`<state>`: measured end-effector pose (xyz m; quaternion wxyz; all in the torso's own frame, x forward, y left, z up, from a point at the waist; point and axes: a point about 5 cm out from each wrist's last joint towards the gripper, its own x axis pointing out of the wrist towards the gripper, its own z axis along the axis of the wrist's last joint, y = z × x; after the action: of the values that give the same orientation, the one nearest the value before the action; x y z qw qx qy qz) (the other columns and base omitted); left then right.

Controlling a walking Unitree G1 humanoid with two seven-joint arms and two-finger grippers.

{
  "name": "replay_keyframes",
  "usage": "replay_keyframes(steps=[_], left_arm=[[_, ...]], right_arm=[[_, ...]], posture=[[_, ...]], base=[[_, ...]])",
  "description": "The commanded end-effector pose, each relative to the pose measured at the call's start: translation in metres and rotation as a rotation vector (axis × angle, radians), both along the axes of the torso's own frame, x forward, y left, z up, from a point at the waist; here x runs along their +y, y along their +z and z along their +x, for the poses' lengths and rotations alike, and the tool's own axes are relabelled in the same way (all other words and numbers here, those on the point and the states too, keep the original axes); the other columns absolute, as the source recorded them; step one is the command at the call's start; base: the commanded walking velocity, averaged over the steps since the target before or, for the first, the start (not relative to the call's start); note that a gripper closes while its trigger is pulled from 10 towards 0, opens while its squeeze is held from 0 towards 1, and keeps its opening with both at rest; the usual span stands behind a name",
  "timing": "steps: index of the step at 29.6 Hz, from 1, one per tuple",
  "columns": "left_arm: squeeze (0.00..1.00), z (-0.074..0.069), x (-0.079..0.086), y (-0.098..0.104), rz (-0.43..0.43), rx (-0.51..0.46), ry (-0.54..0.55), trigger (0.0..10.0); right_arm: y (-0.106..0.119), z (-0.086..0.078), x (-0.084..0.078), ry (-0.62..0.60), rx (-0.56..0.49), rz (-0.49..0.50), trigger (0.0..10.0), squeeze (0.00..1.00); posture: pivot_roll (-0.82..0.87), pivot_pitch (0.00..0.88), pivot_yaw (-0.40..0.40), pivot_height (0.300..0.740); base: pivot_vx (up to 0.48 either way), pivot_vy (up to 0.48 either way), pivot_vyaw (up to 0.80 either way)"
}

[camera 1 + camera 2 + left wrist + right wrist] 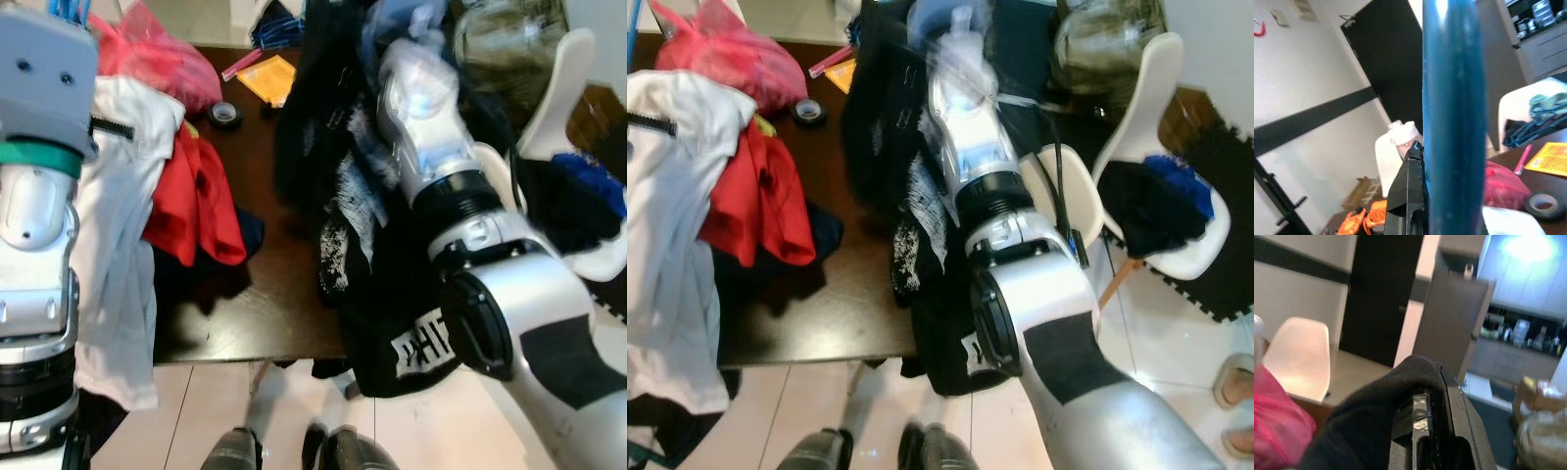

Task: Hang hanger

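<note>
Close against the left wrist camera stands a blue hanger bar (1453,117), upright beside one black finger (1409,196) of the left pincer, which looks clamped on it; the hanger is thus held up at the robot's left, over the white garment (118,245) that droops past the dark surface (260,294). On the other side, the right arm (1019,284) reaches forward and up with a black garment (333,196) hanging from it, and the right wrist view shows black cloth (1376,416) draped over the right pincer's finger (1425,431), seemingly pinched there. A red garment (201,196), a pink bag (147,54) and a tape roll (225,115) lie on the surface. By my reading, the step in hand is swinging the black garment out to lay it on the surface, not yet the hanging. Next, the hanger's end probably needs steering into the black garment's opening, with no rail in sight so far.
</note>
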<state>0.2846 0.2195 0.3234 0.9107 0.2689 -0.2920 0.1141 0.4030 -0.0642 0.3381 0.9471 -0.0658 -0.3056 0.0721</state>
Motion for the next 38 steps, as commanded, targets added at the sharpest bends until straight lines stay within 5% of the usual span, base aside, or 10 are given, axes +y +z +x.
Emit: replay_keyframes(steps=[1, 4, 8, 17, 29, 30, 31, 36, 37, 38], left_arm=[[0.0, -0.002, -0.003, 0.002, 0.012, -0.01, -0.013, 10.0], [0.0, -0.002, -0.003, 0.002, 0.012, -0.01, -0.013, 10.0], [0.0, -0.003, -0.018, -0.008, 0.024, 0.081, -0.149, 10.0], [0.0, -0.007, -0.025, -0.007, 0.048, 0.164, -0.271, 10.0], [0.0, -0.005, -0.016, -0.003, 0.061, 0.199, -0.218, 10.0], [0.0, -0.004, -0.015, -0.004, 0.065, 0.2, -0.207, 10.0], [0.0, -0.004, -0.015, -0.003, 0.063, 0.204, -0.208, 10.0], [0.0, -0.005, -0.013, -0.002, 0.063, 0.218, -0.214, 10.0], [0.0, -0.007, -0.012, -0.001, 0.067, 0.222, -0.211, 10.0], [0.0, -0.007, -0.012, -0.001, 0.067, 0.222, -0.211, 10.0]], right_arm=[[0.016, -0.003, -0.004, -0.014, -0.056, 0.011, 10.0, 0.0], [0.016, -0.003, -0.004, -0.014, -0.056, 0.011, 10.0, 0.0], [-0.101, 0.012, -0.035, -0.218, 0.34, -0.359, 10.0, 0.0], [-0.175, 0.001, -0.062, -0.125, 0.613, -0.793, 10.0, 0.0], [-0.229, -0.021, -0.083, 0.015, 0.876, -0.756, 10.0, 0.0], [-0.234, -0.024, -0.085, 0.023, 0.895, -0.811, 10.0, 0.24], [-0.237, -0.026, -0.09, 0.031, 0.903, -0.9, 10.0, 1.0], [-0.223, -0.031, -0.088, 0.313, 0.894, -0.827, 10.0, 1.0], [-0.213, -0.039, -0.088, 0.48, 0.859, -0.775, 10.0, 0.0], [-0.213, -0.039, -0.088, 0.48, 0.859, -0.775, 10.0, 0.0]], posture=[[0.26, 0.078, -0.032, 0.74], [0.26, 0.078, -0.032, 0.74], [0.24, 0.092, -0.032, 0.74], [0.25, 0.101, -0.037, 0.74], [0.25, 0.101, -0.035, 0.74], [0.25, 0.101, -0.035, 0.74], [0.24, 0.103, -0.031, 0.74], [0.24, 0.104, -0.033, 0.74], [0.24, 0.111, -0.037, 0.74], [0.24, 0.111, -0.037, 0.74]], base=[[0.431, 0.0, 0.0], [0.431, 0.0, 0.0], [0.0, 0.0, 0.0], [0.0, 0.0, 0.0], [0.0, 0.0, 0.0], [0.0, 0.0, 0.0], [0.0, 0.0, 0.0], [0.0, 0.0, 0.0], [0.0, 0.0, 0.0], [0.0, 0.0, 0.0]])
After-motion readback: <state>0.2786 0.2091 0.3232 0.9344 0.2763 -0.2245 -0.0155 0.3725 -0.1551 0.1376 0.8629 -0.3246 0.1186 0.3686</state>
